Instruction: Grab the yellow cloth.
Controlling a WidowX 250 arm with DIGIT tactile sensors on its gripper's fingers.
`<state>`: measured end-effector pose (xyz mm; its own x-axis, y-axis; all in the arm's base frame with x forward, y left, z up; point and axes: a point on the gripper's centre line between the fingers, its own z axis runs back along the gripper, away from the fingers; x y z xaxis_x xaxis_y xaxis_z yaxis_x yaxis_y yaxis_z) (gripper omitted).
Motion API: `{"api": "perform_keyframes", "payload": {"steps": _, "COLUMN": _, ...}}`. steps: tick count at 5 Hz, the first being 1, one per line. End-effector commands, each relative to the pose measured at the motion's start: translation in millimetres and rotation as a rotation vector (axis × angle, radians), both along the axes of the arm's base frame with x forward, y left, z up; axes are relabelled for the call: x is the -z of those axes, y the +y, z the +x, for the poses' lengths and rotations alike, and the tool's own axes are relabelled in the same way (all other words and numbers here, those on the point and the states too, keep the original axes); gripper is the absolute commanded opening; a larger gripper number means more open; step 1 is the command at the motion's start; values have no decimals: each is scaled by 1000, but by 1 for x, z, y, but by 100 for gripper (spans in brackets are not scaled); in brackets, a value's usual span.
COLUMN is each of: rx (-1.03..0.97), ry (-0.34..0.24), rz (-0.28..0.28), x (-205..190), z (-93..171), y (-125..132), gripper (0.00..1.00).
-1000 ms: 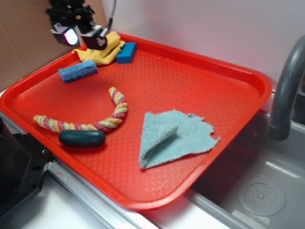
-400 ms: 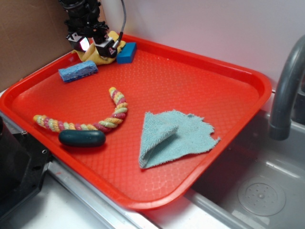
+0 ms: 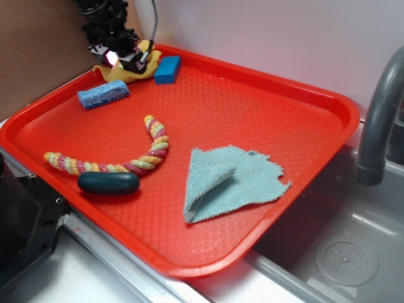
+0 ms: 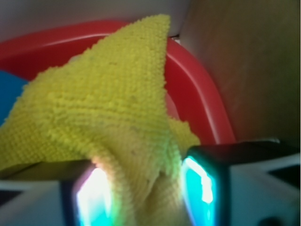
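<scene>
Here a large red tray (image 3: 265, 120) fills most of the scene, with a grey sink basin (image 3: 341, 252) and a dark faucet (image 3: 379, 113) to its right and a brown cardboard wall (image 3: 38, 50) at far left. On the tray's near right lies a light-blue terry cloth (image 3: 230, 183), partly folded over itself. Left of it curves a multicolour braided rope (image 3: 120, 161), and just nearer than the rope sits a dark green oblong object (image 3: 108, 182) — the two look to be touching or nearly so. The black robot arm (image 3: 107, 19) comes down over the tray's far left corner, where the yellow cloth (image 3: 126, 71) lies bunched against the rim. The gripper (image 3: 123, 58) is down on it; in the wrist view its two fingers (image 4: 207, 188) stand on either side of a raised ridge of the yellow cloth (image 4: 103, 103) — closing onto that fold. A blue sponge (image 3: 167, 69) lies just right of the cloth, another blue sponge (image 3: 103, 95) just nearer.
</scene>
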<state>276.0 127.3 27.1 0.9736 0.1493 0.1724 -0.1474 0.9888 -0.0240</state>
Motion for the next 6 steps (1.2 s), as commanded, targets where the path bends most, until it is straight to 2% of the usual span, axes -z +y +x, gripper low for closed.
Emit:
{"api": "perform_keyframes", "payload": {"steps": 1, "rx": 26, "ry": -202, "rz": 30, "x": -110, "z": -26, "y": -43, "gripper": 0}}
{"api": "perform_keyframes", "payload": {"steps": 2, "rx": 50, "ry": -244, "rz": 16, "x": -136, "z": -39, "y": -64, "gripper": 0}}
{"api": "perform_keyframes", "payload": {"steps": 3, "rx": 69, "ry": -263, "rz": -58, "x": -158, "z": -49, "y": -82, "gripper": 0}}
{"api": "perform_keyframes", "payload": {"steps": 4, "rx": 103, "ry": -235, "rz": -57, "x": -150, "z": -45, "y": -67, "gripper": 68}}
{"api": "perform_keyframes", "payload": {"steps": 5, "rx": 174, "ry": -190, "rz": 16, "x": -114, "z": -24, "y": -34, "gripper": 100}}
{"api": "perform_keyframes", "payload": {"steps": 6, "rx": 164, "ry": -127, "rz": 64, "x": -83, "z": -6, "y": -16, "gripper": 100}}
